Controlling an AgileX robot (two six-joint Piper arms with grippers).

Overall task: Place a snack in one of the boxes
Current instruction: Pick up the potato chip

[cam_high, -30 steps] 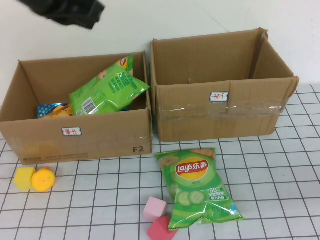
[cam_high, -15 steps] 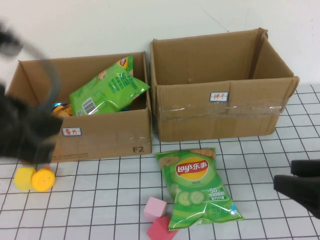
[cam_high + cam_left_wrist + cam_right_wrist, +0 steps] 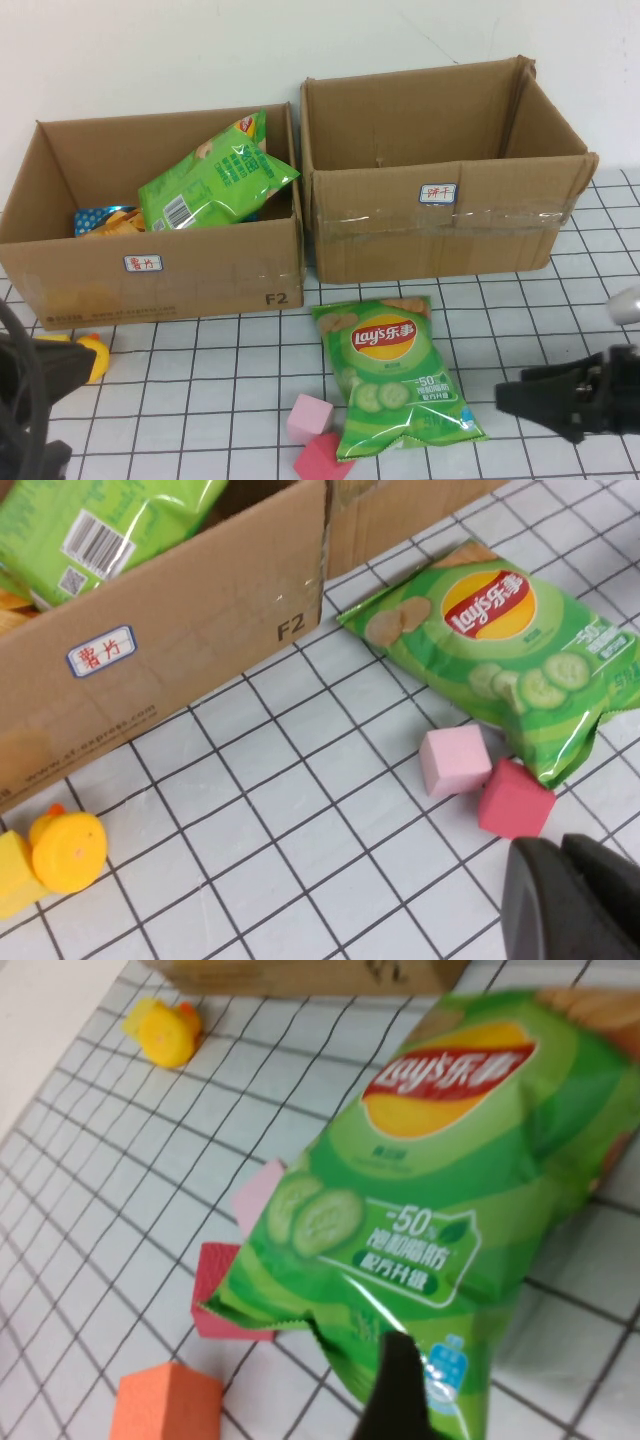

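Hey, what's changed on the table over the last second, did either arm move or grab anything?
Both arms moved; neither grabbed anything. The left gripper dropped from above the left box to the near left edge, partly covering the yellow duck. The right gripper came in from the right, low, toward the Lay's bag. The bag, pink blocks, both boxes and their contents stayed put.

A green Lay's chip bag (image 3: 397,376) lies flat on the gridded table (image 3: 220,400) just in front of two open cardboard boxes (image 3: 160,230). The right gripper (image 3: 515,397) sits near its right edge; the left gripper (image 3: 40,400) is well left.
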